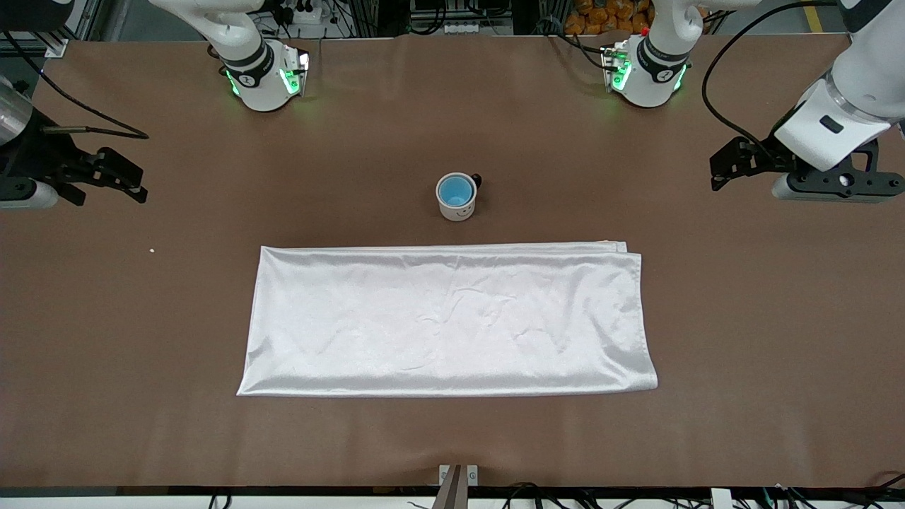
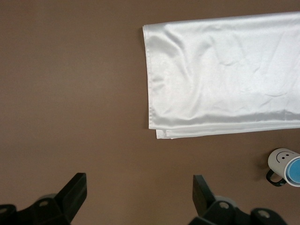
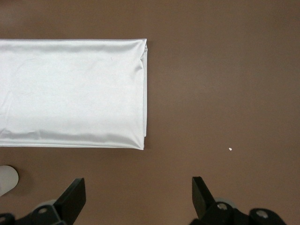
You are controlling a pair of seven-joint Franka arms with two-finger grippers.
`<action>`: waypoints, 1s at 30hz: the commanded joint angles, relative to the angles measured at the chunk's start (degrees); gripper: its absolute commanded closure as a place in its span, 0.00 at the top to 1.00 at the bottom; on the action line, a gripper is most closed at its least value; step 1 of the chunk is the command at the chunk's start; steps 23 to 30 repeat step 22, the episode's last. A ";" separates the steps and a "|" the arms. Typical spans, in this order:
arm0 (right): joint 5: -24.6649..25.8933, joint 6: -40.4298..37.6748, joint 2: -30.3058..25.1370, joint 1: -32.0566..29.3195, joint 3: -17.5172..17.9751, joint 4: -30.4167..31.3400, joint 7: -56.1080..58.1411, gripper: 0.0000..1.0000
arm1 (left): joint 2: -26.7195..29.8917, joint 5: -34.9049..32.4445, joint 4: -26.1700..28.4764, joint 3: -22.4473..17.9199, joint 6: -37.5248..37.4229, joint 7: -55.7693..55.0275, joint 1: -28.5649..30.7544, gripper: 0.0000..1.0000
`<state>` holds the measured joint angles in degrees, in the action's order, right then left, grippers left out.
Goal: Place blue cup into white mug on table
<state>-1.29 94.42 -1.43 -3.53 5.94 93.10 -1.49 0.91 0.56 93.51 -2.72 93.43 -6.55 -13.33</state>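
Note:
The blue cup (image 1: pixel 454 189) sits upright inside the white mug (image 1: pixel 458 209), which stands mid-table on the brown table (image 1: pixel 636 438), farther from the front camera than the white cloth. Mug (image 2: pixel 280 159) and cup (image 2: pixel 295 172) also show in the left wrist view; only an edge of the mug (image 3: pixel 7 179) shows in the right wrist view. My left gripper (image 1: pixel 717 173) is open and empty over the left arm's end of the table (image 2: pixel 139 187). My right gripper (image 1: pixel 138 182) is open and empty over the right arm's end (image 3: pixel 138 185).
A shiny white cloth (image 1: pixel 445 318) lies folded flat on the table, nearer to the front camera than the mug. A tiny white speck (image 1: pixel 151 249) lies on the table toward the right arm's end. Both arm bases stand along the table's back edge.

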 commanded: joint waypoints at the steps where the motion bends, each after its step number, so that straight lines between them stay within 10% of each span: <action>1: 0.06 -1.26 0.64 -1.22 0.39 -1.08 0.96 1.00 | -1.17 1.64 -2.01 -0.62 -0.35 1.37 -0.38 1.00; 30: -0.03 -2.31 1.07 -2.01 0.39 -1.34 0.88 1.00 | -1.79 1.55 -2.37 -0.62 -0.35 1.45 -0.47 1.00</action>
